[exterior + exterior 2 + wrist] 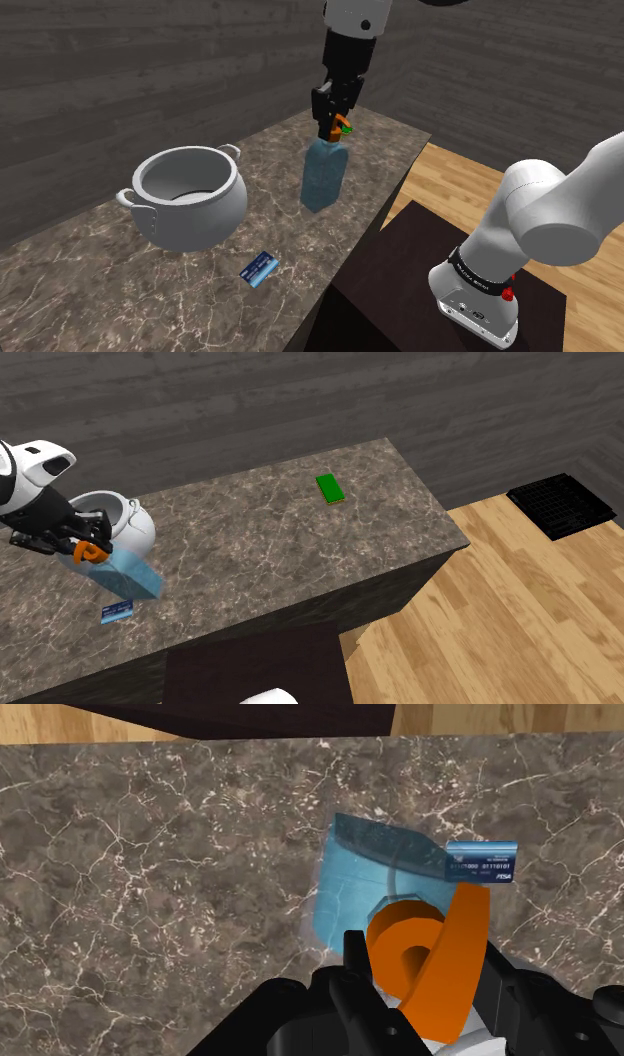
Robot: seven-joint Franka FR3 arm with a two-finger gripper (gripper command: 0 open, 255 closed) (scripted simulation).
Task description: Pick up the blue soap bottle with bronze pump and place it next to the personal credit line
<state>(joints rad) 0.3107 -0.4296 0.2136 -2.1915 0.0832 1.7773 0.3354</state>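
The gripper [338, 127] is clenched on the orange pump [339, 129] of the see-through blue soap bottle [324, 180], and the bottle hangs below it over the marble counter [120, 290]. In the wrist view the two black fingers [355, 962] press against either side of the pump [425, 954], with the bottle's body [360, 874] stretching away beyond them. The bottle appears raised off the counter, though its base cannot be seen clearly enough to be sure.

In the shoulder view a small blue card [260, 268] lies flat on the counter at about seven o'clock from the bottle, a little apart from it. A pale, round pot [200, 215] with two handles stands at about nine o'clock from the bottle and at eleven o'clock from the card.

In the second exterior view the gripper [88, 547] holds the bottle [130, 574] at a slant, its base pointing toward four o'clock. The card [117, 613] sits near it at six o'clock, and the pot [135, 530] is just behind at twelve o'clock. A flat green block [330, 488] lies well apart at two o'clock. In the wrist view the card [481, 862] shows just past the bottle's far end.

The arm's dark stand [400, 270] sits beside the counter on a wooden floor [500, 612].
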